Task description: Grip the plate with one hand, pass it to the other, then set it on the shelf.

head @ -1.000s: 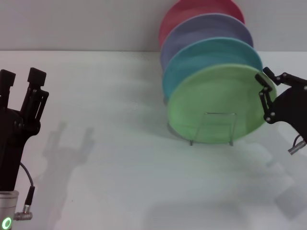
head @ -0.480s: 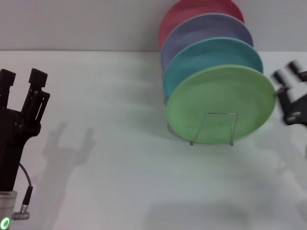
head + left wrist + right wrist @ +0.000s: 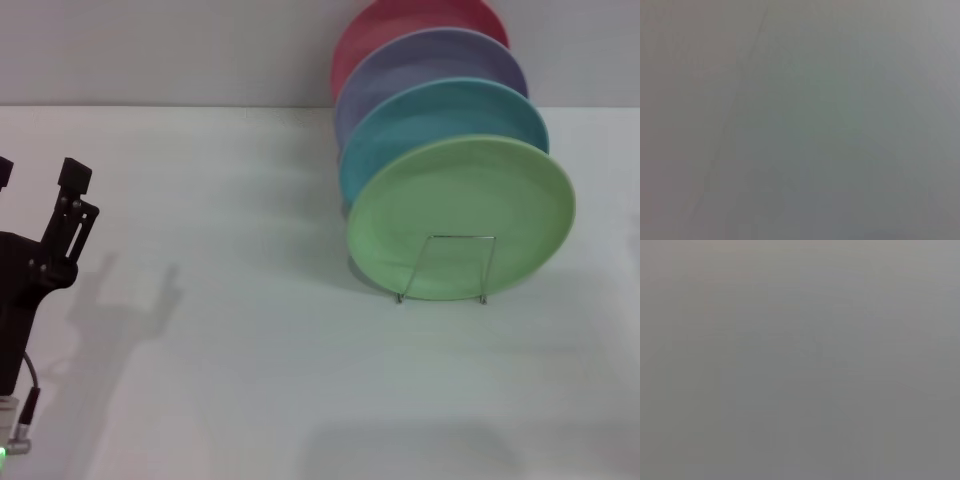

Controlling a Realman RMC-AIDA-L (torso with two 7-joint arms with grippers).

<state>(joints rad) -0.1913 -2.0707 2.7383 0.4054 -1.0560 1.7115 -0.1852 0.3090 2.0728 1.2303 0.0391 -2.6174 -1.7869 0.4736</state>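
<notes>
**Four plates in a row on the table, my left arm off to the side**

The shelf (image 3: pixel 445 268) stands on the table (image 3: pixel 250 350), toward my right and far side. The plate (image 3: pixel 461 217) leans upright in it, foremost in the row, with the front wire loop standing before its lower face. Directly behind it stands a second plate (image 3: pixel 440 112), behind that a third (image 3: pixel 425 62), and a fourth (image 3: pixel 400 25) sits rearmost against the wall. My left gripper (image 3: pixel 35 175) hangs at the table's left edge, jaws apart, well clear of the row.
</notes>
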